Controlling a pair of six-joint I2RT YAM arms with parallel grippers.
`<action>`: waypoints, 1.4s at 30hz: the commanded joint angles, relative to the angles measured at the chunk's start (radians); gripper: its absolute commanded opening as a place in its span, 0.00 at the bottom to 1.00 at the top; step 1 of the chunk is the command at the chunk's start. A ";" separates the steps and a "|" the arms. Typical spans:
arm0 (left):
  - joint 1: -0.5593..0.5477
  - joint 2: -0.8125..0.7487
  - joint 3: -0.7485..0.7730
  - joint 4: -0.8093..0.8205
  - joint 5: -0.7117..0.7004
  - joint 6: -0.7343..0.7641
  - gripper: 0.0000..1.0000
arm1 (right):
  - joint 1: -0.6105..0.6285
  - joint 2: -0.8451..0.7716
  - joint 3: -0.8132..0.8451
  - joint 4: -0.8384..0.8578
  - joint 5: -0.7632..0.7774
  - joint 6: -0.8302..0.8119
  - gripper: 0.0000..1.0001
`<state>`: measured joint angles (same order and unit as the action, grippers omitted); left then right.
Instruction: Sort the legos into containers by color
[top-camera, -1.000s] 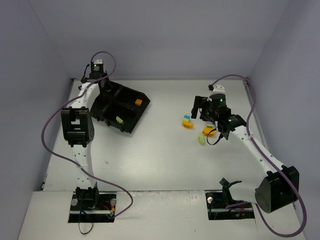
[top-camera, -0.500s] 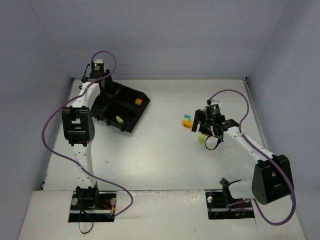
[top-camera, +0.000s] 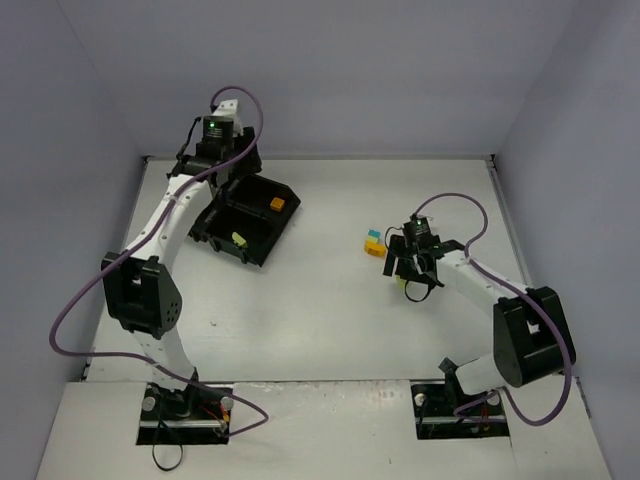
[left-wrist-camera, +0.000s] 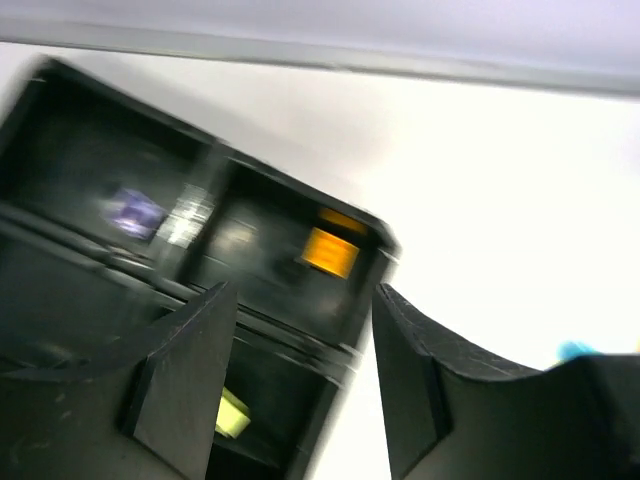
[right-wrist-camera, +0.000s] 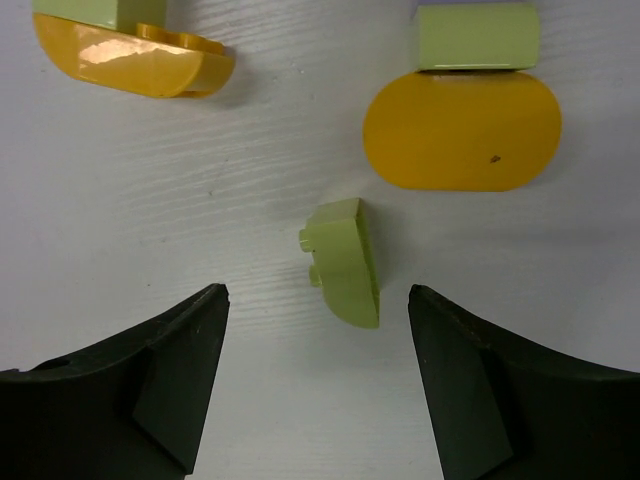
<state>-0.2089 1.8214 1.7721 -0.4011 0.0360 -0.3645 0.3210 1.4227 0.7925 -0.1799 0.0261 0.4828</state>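
Over on the right, the right gripper (right-wrist-camera: 315, 300) is down at the white table (top-camera: 300, 320), its fingers parted either side of a small yellow-green plastic brick (right-wrist-camera: 345, 262) lying there, touching neither. Just beyond it sit two orange rounded pieces (right-wrist-camera: 462, 130), each with a yellow-green block (right-wrist-camera: 477, 36) against it. The left gripper (left-wrist-camera: 300, 300) hangs over the flat black plastic tray (top-camera: 282, 232), fingers moderately apart and empty. In separate compartments lie an orange brick (top-camera: 277, 204), a second yellow-green brick (top-camera: 239, 239) and a blurred purple brick (left-wrist-camera: 133, 213)
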 joint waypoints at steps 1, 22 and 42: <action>-0.044 -0.083 -0.045 -0.007 0.031 -0.022 0.50 | 0.000 0.034 0.028 0.010 0.064 -0.003 0.68; -0.182 -0.224 -0.100 -0.145 -0.027 -0.022 0.50 | 0.196 0.077 0.253 0.222 -0.081 -0.289 0.00; -0.103 -0.542 -0.214 -0.291 -0.281 -0.030 0.50 | 0.398 0.675 0.979 0.411 -0.457 -0.426 0.05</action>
<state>-0.3195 1.3354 1.5627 -0.6918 -0.1970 -0.4015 0.6895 2.0838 1.6726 0.1509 -0.3531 0.0929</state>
